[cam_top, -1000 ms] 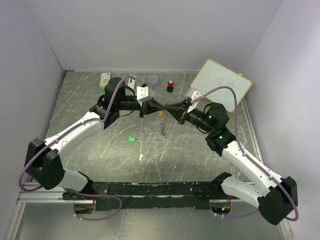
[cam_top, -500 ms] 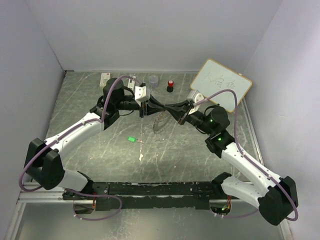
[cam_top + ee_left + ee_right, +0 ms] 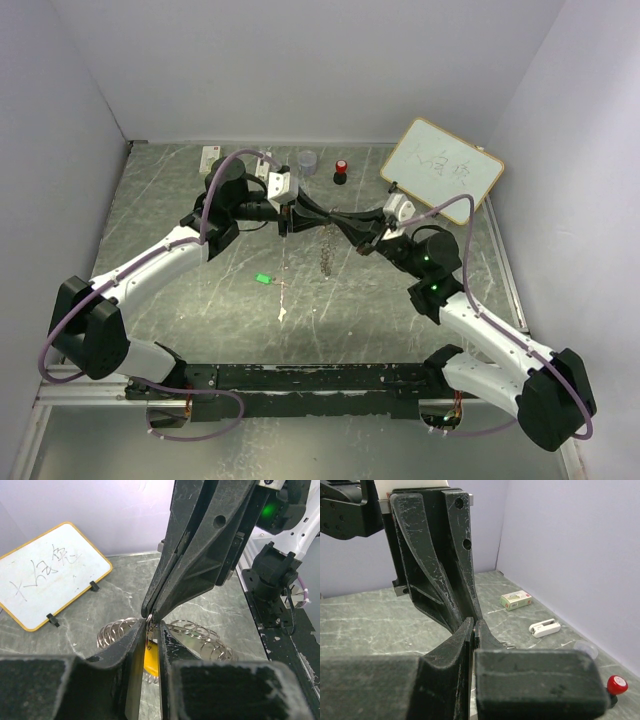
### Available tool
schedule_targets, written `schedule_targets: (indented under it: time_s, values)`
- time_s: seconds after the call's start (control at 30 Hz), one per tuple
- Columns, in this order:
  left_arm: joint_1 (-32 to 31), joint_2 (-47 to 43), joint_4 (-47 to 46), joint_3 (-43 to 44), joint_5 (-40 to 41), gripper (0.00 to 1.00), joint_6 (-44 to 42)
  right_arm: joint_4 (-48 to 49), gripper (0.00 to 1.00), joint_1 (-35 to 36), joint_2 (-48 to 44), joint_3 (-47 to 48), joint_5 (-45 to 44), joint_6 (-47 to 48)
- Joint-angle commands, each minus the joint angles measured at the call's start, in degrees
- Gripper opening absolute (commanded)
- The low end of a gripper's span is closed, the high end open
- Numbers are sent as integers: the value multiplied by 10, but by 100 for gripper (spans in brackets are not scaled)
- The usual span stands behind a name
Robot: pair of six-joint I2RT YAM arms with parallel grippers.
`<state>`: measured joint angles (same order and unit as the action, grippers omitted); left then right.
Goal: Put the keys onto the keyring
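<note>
My left gripper and right gripper meet tip to tip above the middle of the table. In the left wrist view the left gripper is slightly open around the yellow-orange key, whose head shows between its fingers. The right gripper comes in from the right, and its tips pinch a small ring of the silver keyring right at the key's top. The keyring hangs edge-on below the tips. The green key lies on the table to the left. In the right wrist view the right gripper is shut on a thin metal edge.
A whiteboard stands at the back right. A red-capped knob, a grey cup, a white clip and a small box line the back edge. Walls close in on three sides.
The keyring swung flat half a second ago and now hangs edge-on again. The right wrist has shifted a little to the right. Both grippers stay tip to tip.
</note>
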<state>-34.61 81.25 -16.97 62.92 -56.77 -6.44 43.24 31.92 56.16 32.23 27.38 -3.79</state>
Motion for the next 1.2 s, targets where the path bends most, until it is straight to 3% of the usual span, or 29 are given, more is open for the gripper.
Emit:
schedule_targets:
  time_s: [0.0, 0.4, 0.93, 1.03, 1.17]
  values:
    - [2, -10, -48, -7, -26, 26, 23, 107, 0, -2, -7, -19, -17, -13]
    - [6, -7, -73, -17, -29, 31, 44, 241, 0, -5, 28, -43, -26, -44]
    - [9, 0, -102, -34, -25, 30, 66, 322, 0, -9, 68, -31, -22, -65]
    - [9, 0, -107, -36, -25, 28, 69, 329, 0, -10, 73, -29, -20, -69]
    - [11, 2, -109, -33, -22, 17, 73, 340, 0, -11, 76, -30, -19, -73]
